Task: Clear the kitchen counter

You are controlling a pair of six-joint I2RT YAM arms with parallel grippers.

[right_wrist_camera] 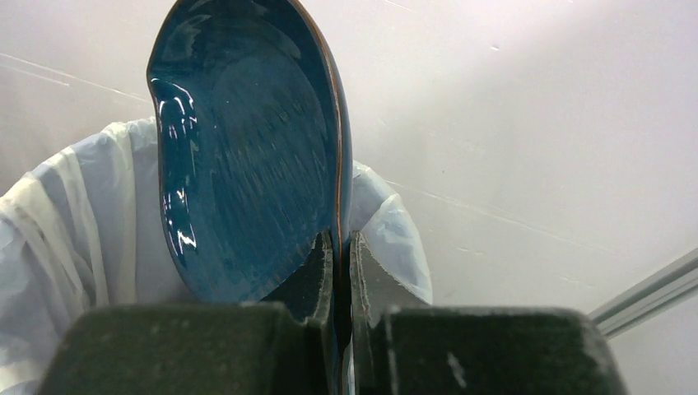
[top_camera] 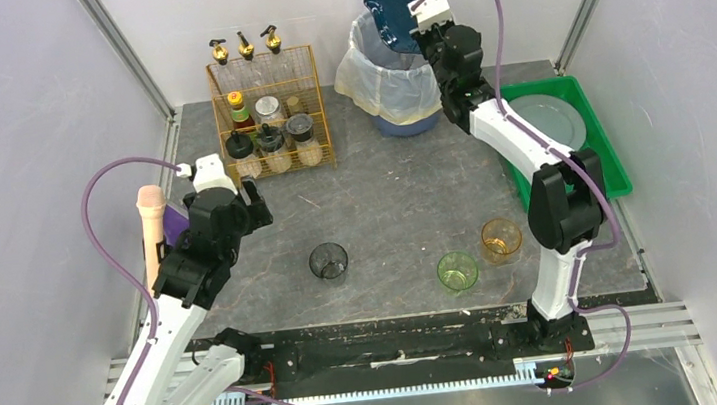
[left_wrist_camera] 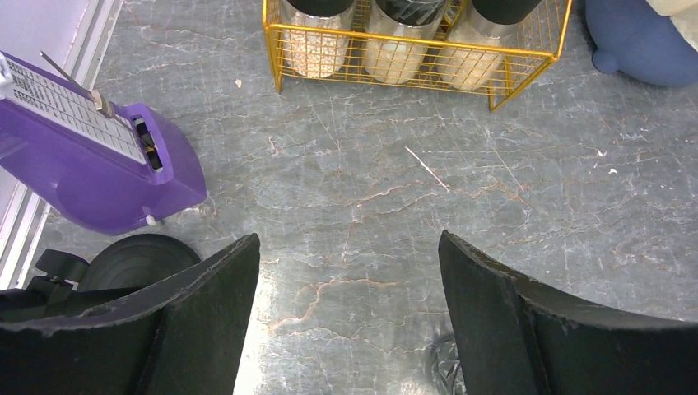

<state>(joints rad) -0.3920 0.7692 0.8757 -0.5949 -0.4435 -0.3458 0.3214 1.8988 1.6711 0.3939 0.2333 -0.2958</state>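
The kitchen counter (top_camera: 384,200) is a dark grey veined slab, also seen in the left wrist view (left_wrist_camera: 362,181). My right gripper (top_camera: 414,28) is shut on the rim of a dark blue plate (top_camera: 390,10), held tilted on edge over the white-lined bin (top_camera: 387,79). In the right wrist view the plate (right_wrist_camera: 247,156) stands upright between my fingers (right_wrist_camera: 317,271), above the bin liner (right_wrist_camera: 74,222). My left gripper (left_wrist_camera: 350,321) is open and empty above the counter's left part. A dark glass (top_camera: 328,261), a green glass (top_camera: 457,272) and an amber glass (top_camera: 501,239) stand on the counter.
A gold wire rack (top_camera: 271,121) of jars stands at the back left, also in the left wrist view (left_wrist_camera: 411,49). A purple grater-like item (left_wrist_camera: 90,156) and a pale cylinder (top_camera: 152,224) lie at the left edge. A green tray (top_camera: 568,130) with a grey plate sits at right.
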